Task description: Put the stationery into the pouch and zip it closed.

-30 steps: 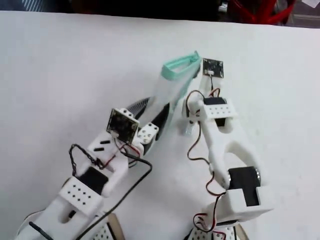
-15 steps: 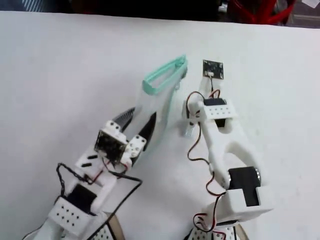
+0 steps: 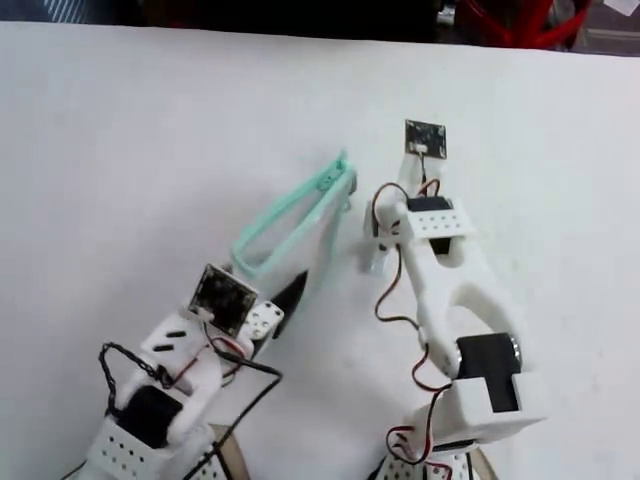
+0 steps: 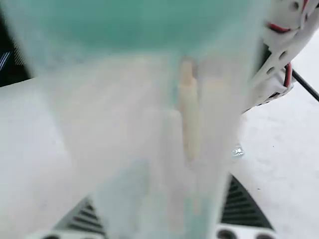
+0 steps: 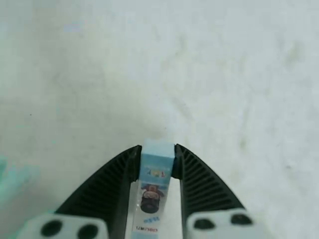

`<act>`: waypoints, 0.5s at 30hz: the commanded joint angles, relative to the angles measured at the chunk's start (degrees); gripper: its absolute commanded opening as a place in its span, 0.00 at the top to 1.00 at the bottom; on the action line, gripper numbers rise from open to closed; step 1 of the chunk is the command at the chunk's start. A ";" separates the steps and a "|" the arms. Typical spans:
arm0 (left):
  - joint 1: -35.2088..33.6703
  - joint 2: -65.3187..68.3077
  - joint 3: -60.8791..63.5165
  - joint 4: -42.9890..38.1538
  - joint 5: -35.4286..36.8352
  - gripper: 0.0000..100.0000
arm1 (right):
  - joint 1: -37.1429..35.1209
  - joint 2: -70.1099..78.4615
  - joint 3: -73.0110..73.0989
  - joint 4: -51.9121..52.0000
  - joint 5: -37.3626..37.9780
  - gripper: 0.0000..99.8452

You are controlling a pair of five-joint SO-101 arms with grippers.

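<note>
The pouch (image 3: 300,215), translucent white with a teal zipper rim (image 3: 285,215), lies tilted on the white table (image 3: 120,150) with its mouth standing open. My left gripper (image 3: 278,300) has its fingers wide apart on either side of the pouch's near end. In the left wrist view the pouch (image 4: 139,124) fills the space between the black fingers (image 4: 241,199), and a pale stick-like item (image 4: 188,119) shows through its wall. My right gripper (image 5: 157,149) is shut on a light blue eraser (image 5: 156,174) with a printed sleeve, held just above the table. The right arm (image 3: 435,225) stands just right of the pouch mouth.
Both arm bases sit at the near edge with loose red and black wires (image 3: 395,300). A dark strip and a red object (image 3: 510,20) lie beyond the table's far edge. The right arm's white frame (image 4: 284,45) is close beside the pouch.
The left arm has drawn the pouch back toward the near left, so its mouth has moved away from the right arm. The right arm has stayed put.
</note>
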 commanded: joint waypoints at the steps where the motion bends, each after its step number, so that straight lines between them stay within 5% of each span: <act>1: -0.48 -1.36 -1.49 1.67 -0.35 0.81 | 0.48 -2.95 -0.35 -0.75 0.00 0.98; 15: -4.44 -1.80 -16.00 14.33 4.13 0.78 | 0.04 -2.95 -0.35 -0.84 0.00 0.98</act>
